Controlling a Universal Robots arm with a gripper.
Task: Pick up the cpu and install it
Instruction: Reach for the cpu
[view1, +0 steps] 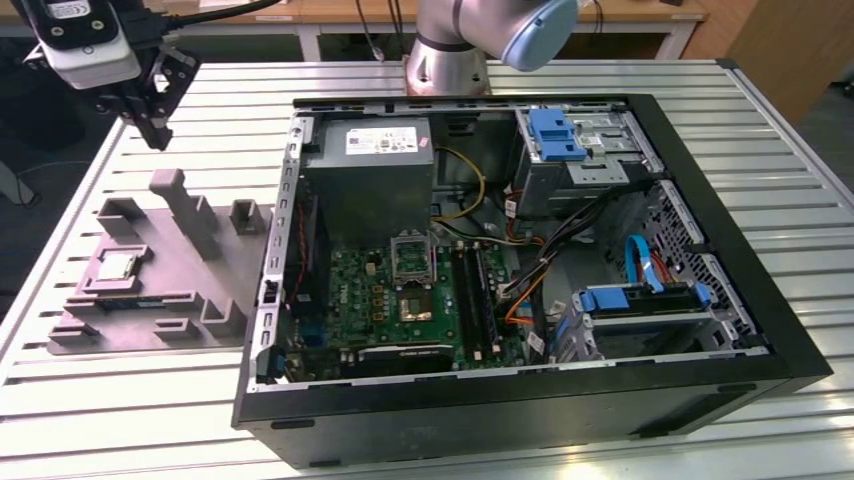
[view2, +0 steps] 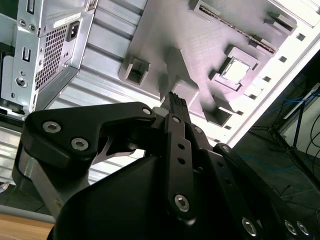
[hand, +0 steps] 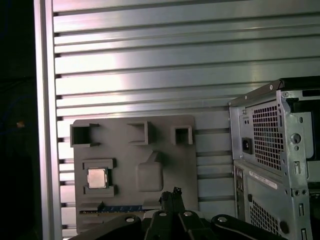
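The cpu (view1: 118, 265) is a small silver square lying flat in a recess of the grey plastic holder block (view1: 174, 290), at the exterior view's left, beside the open computer case. Both wrist views show the cpu (view2: 236, 70) (hand: 97, 178) in its recess, uncovered. My gripper (view1: 155, 128) hangs high above the table, beyond the block's far end and well clear of the chip. Its black fingers (view2: 175, 100) (hand: 175, 194) are shut together with nothing between them.
The open black computer case (view1: 747, 300) lies on the slatted metal table (view1: 120, 420), with the green motherboard (view1: 380, 300), a grey power supply (view1: 374, 160) and blue drive bays inside. Upright posts (view1: 174, 190) rise from the holder block. The arm's base (view1: 447, 60) stands behind the case.
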